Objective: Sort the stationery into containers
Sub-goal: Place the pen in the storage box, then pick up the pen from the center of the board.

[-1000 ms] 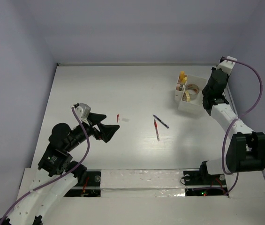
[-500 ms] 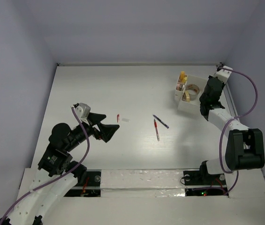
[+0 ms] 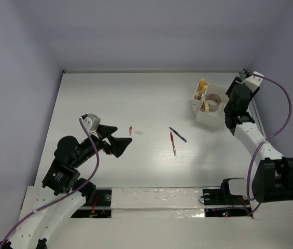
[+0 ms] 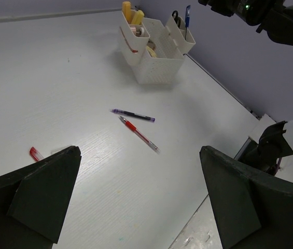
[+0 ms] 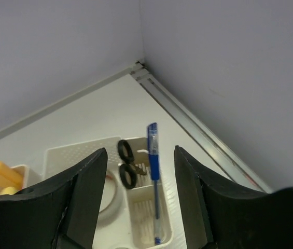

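Observation:
The cream organizer [image 3: 209, 105] stands at the table's far right. Its narrow end compartment [image 5: 149, 218] holds a blue pen [image 5: 154, 168] standing upright and black-handled scissors [image 5: 126, 163]. A tape roll [image 5: 110, 193] lies in the middle compartment, and yellow blocks [image 4: 130, 10] stick up at the far end. My right gripper [image 5: 140, 192] hovers open over the pen compartment, its fingers [image 5: 86, 192] apart on either side of the pen and clear of it. A purple pen [image 3: 178, 135], a red pen [image 3: 172, 143] and a small red piece [image 3: 130, 130] lie mid-table. My left gripper [image 3: 117, 143] is wide open and holds nothing.
The right wall and the table's metal edge strip [image 5: 203, 135] run close behind the organizer. The right arm's base [image 4: 270, 148] sits at the near edge. White tabletop [image 4: 73, 78] stretches between the loose pens and the organizer.
My right gripper has opened, leaving the blue pen standing in the end compartment, and its wrist has shifted slightly. The left arm has not moved.

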Controlling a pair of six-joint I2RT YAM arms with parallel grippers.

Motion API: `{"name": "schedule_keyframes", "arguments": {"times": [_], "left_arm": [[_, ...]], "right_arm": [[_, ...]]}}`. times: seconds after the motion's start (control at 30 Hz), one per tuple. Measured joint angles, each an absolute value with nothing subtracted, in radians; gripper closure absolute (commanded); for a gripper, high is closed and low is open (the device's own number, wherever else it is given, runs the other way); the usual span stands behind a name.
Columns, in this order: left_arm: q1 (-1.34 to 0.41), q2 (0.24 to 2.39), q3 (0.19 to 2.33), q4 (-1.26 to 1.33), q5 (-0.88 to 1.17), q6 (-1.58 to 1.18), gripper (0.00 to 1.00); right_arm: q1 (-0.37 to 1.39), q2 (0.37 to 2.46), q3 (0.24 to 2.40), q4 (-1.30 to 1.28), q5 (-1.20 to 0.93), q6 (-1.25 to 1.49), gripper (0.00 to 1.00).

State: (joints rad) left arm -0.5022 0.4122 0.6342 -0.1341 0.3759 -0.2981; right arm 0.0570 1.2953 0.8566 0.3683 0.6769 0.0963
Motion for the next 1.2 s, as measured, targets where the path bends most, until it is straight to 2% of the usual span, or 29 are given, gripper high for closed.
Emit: {"name": "schedule_keyframes", "arguments": {"times": [0.03, 0.17, 0.23, 0.5, 0.57, 0.7, 0.77, 0.87, 1.2], "left_arm": [[-0.502, 0.414, 0.634, -0.134, 0.376, -0.298, 0.01], [-0.493, 0.424, 0.634, -0.134, 0.376, -0.298, 0.01], [-0.487, 0.431, 0.634, -0.134, 0.376, -0.298, 0.01], [-0.453, 0.465, 0.634, -0.134, 0.379, -0.299, 0.01], [-0.44, 0.474, 0.634, -0.134, 0.379, -0.299, 0.01], [-0.412, 0.493, 0.634, -0.134, 0.38, -0.299, 0.01], [-0.399, 0.501, 0.634, -0.134, 0.381, -0.299, 0.01], [-0.38, 0.514, 0.634, -0.134, 0.382, -0.3, 0.01], [-0.348, 0.547, 0.634, -0.133, 0.389, -0.305, 0.01]], "right_arm": [[0.062, 1.283, 0.868, 0.343, 0.662, 0.106, 0.42], [0.133, 1.227, 0.927, 0.205, 0.556, 0.157, 0.6], [0.194, 1.208, 0.955, 0.135, 0.49, 0.176, 0.73], [0.475, 1.275, 1.002, -0.185, 0.192, 0.258, 0.9], [0.535, 1.319, 1.002, -0.258, 0.156, 0.276, 0.87], [0.643, 1.4, 1.001, -0.368, 0.122, 0.308, 0.61], [0.664, 1.431, 0.999, -0.397, 0.121, 0.318, 0.53], [0.662, 1.477, 0.998, -0.416, 0.122, 0.331, 0.52], [0.661, 1.64, 0.998, -0.411, 0.115, 0.348, 0.57]]}}
